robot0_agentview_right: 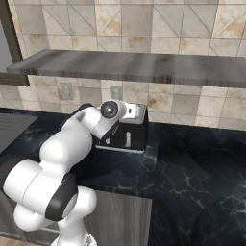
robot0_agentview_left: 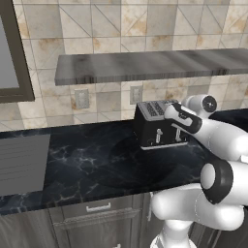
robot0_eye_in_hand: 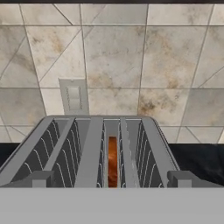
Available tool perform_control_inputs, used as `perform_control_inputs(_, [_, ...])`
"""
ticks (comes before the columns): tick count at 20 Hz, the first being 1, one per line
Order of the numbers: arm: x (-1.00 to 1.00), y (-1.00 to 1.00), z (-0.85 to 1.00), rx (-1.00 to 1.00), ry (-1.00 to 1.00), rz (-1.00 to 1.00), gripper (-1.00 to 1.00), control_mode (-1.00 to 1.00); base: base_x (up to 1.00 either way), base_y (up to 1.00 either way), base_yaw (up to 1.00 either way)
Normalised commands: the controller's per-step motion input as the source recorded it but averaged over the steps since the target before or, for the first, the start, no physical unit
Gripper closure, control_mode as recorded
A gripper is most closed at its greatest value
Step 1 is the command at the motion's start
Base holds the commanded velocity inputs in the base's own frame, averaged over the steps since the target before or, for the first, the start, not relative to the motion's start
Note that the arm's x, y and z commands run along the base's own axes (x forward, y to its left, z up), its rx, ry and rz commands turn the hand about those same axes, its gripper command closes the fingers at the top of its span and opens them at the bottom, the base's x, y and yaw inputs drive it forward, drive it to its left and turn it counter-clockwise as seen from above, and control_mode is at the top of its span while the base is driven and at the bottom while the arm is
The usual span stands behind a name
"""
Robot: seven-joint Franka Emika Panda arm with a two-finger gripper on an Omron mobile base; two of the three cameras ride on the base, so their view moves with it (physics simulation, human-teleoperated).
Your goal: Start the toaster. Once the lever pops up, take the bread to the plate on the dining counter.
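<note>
**Lever Actuation: Arm Positioned Over Toaster**

Across the lower half of the left base view, the long black wall countertop (robot0_agentview_left: 97, 164) is seen, with a tiled wall and a grey shelf (robot0_agentview_left: 145, 65) above it. At centre right of that frame the toaster (robot0_agentview_left: 157, 126) stands on the countertop, close to the wall, with its two pale levers (robot0_agentview_left: 167, 135) facing forward. The white arm is extended over the toaster's right end, and the hand covers part of the slotted top.

At the centre of the hand view, the bread (robot0_eye_in_hand: 112, 162) is seen down inside the middle slot as a narrow orange-brown strip. The slice is seated low, below the top surface.

The gripper (robot0_eye_in_hand: 112, 181) sits at the bottom edge of the hand view, its tips spread wide to either side of the slots, and nothing is held between them.

The step in hand is judged to be the pressing of a lever. For good execution, the hand should be brought forward and down past the front edge, one fingertip should be placed squarely on the lever serving the loaded slot, and a straight downward push should be applied. Side loading should be avoided, as the toaster could be shifted along the countertop.
</note>
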Motion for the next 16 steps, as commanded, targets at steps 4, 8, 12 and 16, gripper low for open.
perform_control_inputs(4, [0.03,0.00,-0.12,0.00,0.00,0.00,-1.00,-1.00,0.00,0.00,0.00])
perform_control_inputs(8, [0.01,0.00,-0.17,0.00,0.00,0.00,-1.00,-1.00,0.00,0.00,0.00])
perform_control_inputs(12, [0.00,0.00,-0.14,0.00,0.00,0.00,-1.00,-1.00,0.00,0.00,0.00])
perform_control_inputs(16, [0.00,0.00,-0.16,0.00,0.00,0.00,-1.00,-1.00,0.00,0.00,0.00])
